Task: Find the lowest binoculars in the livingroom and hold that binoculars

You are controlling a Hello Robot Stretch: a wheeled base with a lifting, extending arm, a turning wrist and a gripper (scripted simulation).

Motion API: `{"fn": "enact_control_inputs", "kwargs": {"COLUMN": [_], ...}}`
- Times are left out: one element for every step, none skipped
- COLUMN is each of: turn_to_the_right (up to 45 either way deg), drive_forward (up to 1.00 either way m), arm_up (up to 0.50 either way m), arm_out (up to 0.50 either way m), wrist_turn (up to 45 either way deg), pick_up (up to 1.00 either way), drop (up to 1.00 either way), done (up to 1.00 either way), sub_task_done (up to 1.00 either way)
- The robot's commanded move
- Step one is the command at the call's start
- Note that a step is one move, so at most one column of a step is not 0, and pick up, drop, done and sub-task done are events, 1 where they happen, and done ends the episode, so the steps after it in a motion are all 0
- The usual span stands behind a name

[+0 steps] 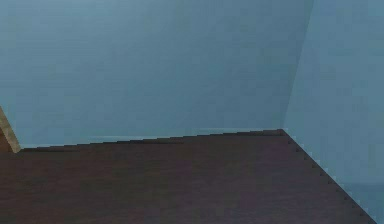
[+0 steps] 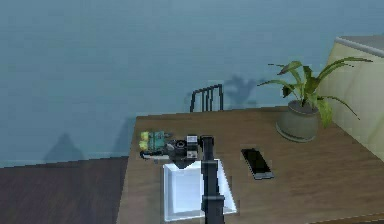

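Beside the blue wall, dark floor is meeting a wooden table. My gripper is sitting at a small green-and-dark clump there. I cannot tell whether that is the binoculars, or whether I am holding anything. Tray, phone and plant are lying rightward.

Small dark lump, yellow-green top, lying near left edge of table

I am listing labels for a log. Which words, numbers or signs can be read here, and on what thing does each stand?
None can be read.
The two white squares bear black marks, no letters.
The flat dark slab shows no legible print.
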Motion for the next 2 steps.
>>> {"fn": "enact_control_inputs", "kwargs": {"turn_to_the_right": [0.0,0.0], "drive_forward": [0.0,0.0], "arm_up": [0.1,0.0], "arm_out": [0.0,0.0], "wrist_turn": [0.0,0.0], "pick_up": [0.0,0.0], "drop": [0.0,0.0], "done": [0.0,1.0], "sub_task_done": [0.0,0.0]}}
